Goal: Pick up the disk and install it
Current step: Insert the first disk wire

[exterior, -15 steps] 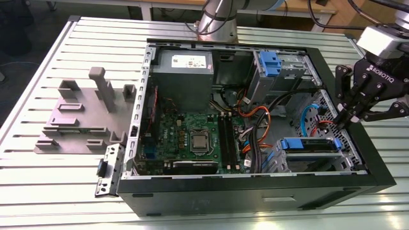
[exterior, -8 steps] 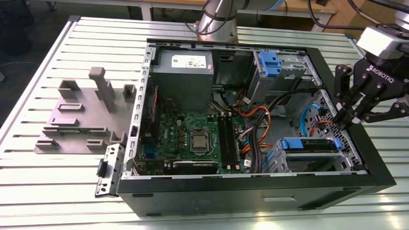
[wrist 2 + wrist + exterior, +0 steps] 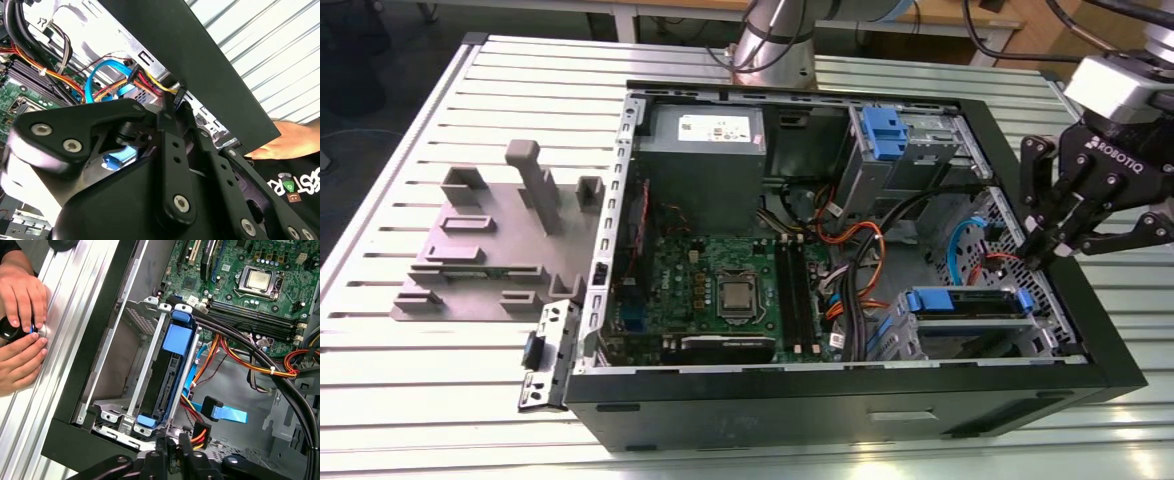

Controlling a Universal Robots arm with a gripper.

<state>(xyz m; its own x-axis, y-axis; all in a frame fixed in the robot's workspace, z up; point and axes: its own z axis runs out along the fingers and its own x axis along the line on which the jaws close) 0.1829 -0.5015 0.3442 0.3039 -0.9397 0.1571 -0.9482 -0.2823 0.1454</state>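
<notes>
Black end effector [image 3: 172, 452], blue-framed disk [image 3: 167, 375] slotted, steel cage [image 3: 132, 390]

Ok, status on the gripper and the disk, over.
Gripper part open, empty, at the case's edge by the cables. Disk seated in its bay. Person's hands on the table beside the case.

A black computer case [image 3: 854, 400] was seen on a ribbed silver-grey table [image 3: 427, 400]. Inside, a green motherboard [image 3: 720, 280] was shown, with orange, yellow and red wires [image 3: 235, 357] and a light-blue flat cable [image 3: 227, 412]. The disk [image 3: 167, 375] was dark, framed in blue plastic. The gripper [image 3: 1051, 225] was black.
</notes>
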